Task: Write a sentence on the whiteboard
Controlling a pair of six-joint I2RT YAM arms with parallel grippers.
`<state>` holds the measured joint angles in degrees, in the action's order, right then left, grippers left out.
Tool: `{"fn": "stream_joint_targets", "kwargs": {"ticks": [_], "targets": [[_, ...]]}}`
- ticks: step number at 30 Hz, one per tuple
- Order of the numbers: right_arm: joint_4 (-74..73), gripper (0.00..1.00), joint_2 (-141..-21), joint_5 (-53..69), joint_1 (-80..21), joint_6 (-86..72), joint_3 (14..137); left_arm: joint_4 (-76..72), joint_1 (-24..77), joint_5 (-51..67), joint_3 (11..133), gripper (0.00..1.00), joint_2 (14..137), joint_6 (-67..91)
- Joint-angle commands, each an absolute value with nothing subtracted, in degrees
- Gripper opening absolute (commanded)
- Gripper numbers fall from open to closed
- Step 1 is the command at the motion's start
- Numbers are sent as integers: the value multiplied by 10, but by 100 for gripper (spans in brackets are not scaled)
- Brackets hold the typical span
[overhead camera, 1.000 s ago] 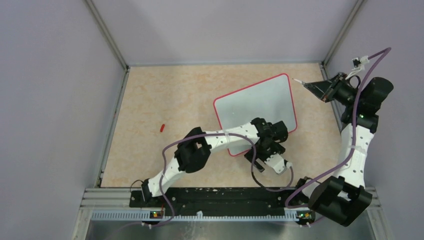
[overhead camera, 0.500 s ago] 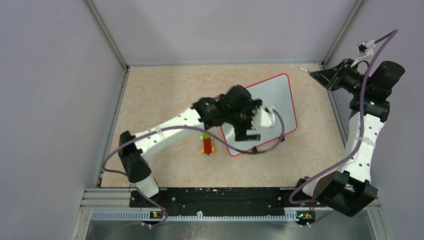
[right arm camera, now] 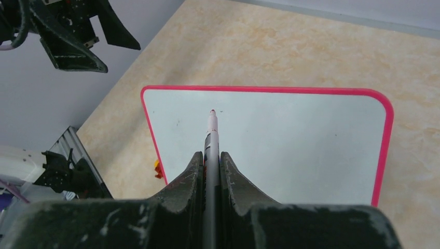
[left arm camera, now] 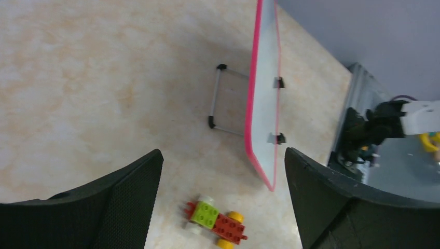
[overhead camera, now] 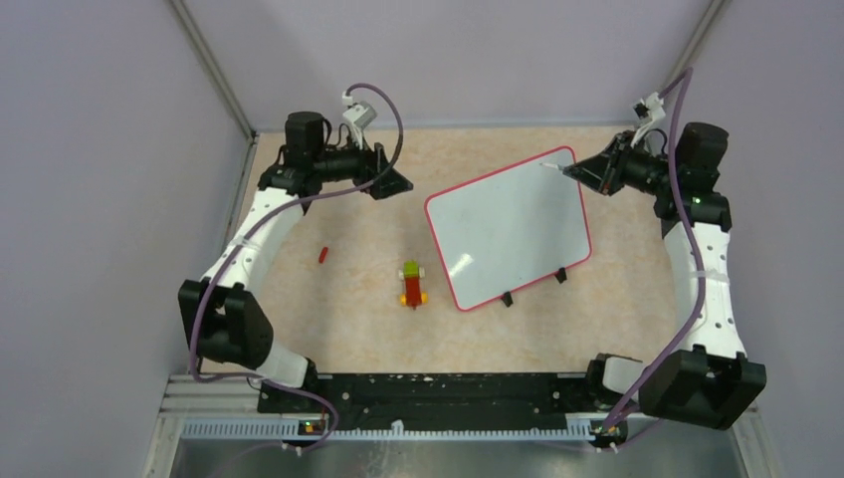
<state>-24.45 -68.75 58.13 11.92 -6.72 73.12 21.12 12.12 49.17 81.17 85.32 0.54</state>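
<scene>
The whiteboard (overhead camera: 508,227) stands tilted at centre right on two black clip feet, its face blank. It shows edge-on in the left wrist view (left arm camera: 262,104) and from the front in the right wrist view (right arm camera: 270,140). My right gripper (overhead camera: 589,171) is shut on a white marker (right arm camera: 211,135), its tip at the board's far right corner (overhead camera: 550,167). My left gripper (overhead camera: 396,182) is open and empty at the far left, close to the board.
A toy car of red, green and yellow bricks (overhead camera: 411,284) sits just left of the board's near corner, also in the left wrist view (left arm camera: 217,225). A small red cap (overhead camera: 322,255) lies on the table at the left. Walls enclose the table.
My left arm has swung off the board from its near edge to the far left. The toy car has come into view. My right gripper has moved left with the marker toward the board's corner.
</scene>
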Motion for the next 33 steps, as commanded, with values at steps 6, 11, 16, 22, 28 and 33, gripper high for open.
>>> {"fn": "stream_joint_targets", "kwargs": {"ticks": [6, 11, 16, 22, 28, 33], "targets": [[-278, 0, -664, 568, 56, 21, 711, 19, 121, 709, 754, 69, 910, 167], [-298, 0, -659, 571, 39, 42, 707, 21, 140, 696, 761, 60, 939, 174], [-306, 0, -649, 572, 32, 48, 701, 54, 164, 681, 794, 49, 967, 152], [-320, 0, -645, 574, 26, 59, 700, 90, 191, 668, 841, 29, 1000, 120], [-336, 0, -643, 577, 15, 75, 693, 138, 209, 666, 886, 8, 1040, 89], [-337, 0, -635, 571, -13, 81, 682, 148, 221, 664, 917, 2, 1065, 78]]}}
